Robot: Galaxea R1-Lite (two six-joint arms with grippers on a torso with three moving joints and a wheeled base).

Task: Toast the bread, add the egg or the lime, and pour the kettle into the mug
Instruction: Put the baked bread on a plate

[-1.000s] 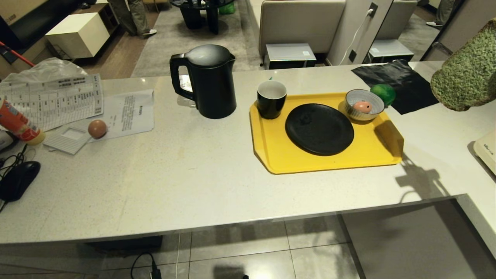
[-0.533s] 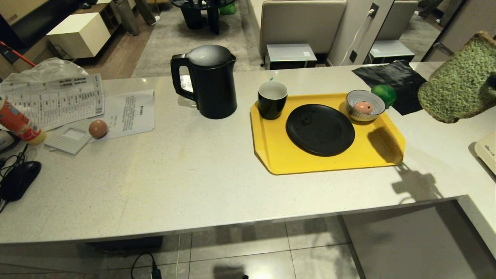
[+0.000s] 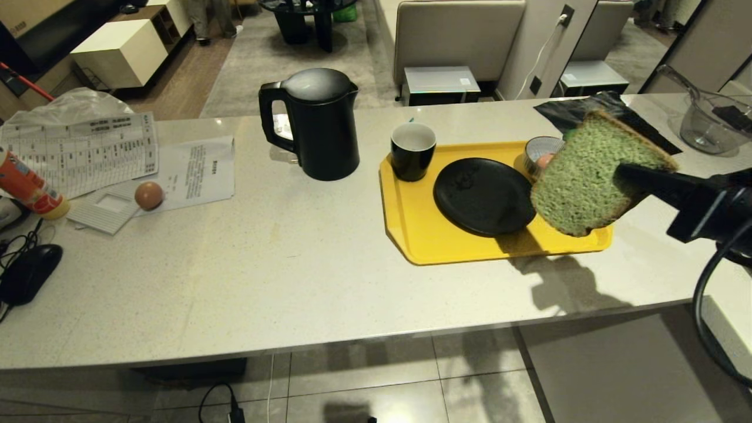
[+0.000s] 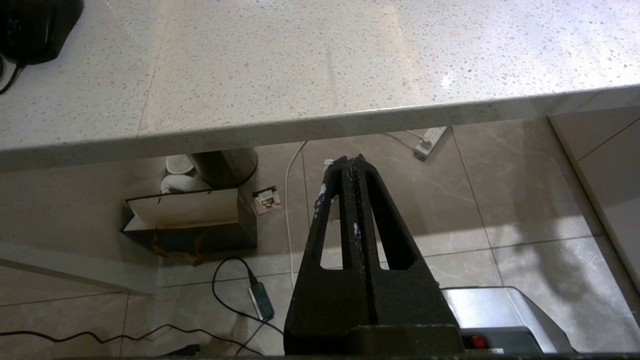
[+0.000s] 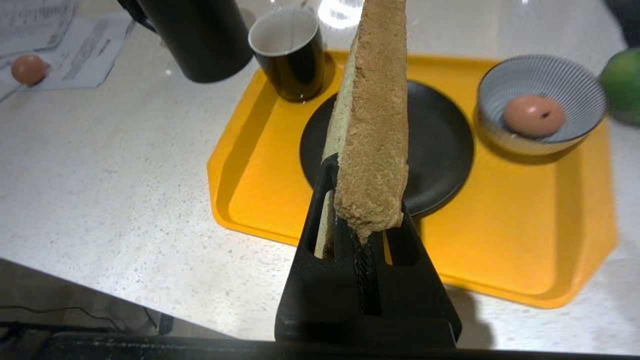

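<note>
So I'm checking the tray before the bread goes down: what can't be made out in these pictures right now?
- Lime: hidden behind the bread in the head view; cut off by the frame edge and blurred in the right wrist view.
- Striped bowl: in the head view the bread covers most of it and the egg inside.
- Kettle: its top is cut off in the right wrist view.
- Mug: whether it holds liquid is unclear.

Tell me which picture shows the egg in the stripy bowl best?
The right wrist view: the brown egg lies fully visible inside the blue-white striped bowl. In the head view the green bread slice hides all but a sliver of egg. The left wrist view shows none.
</note>
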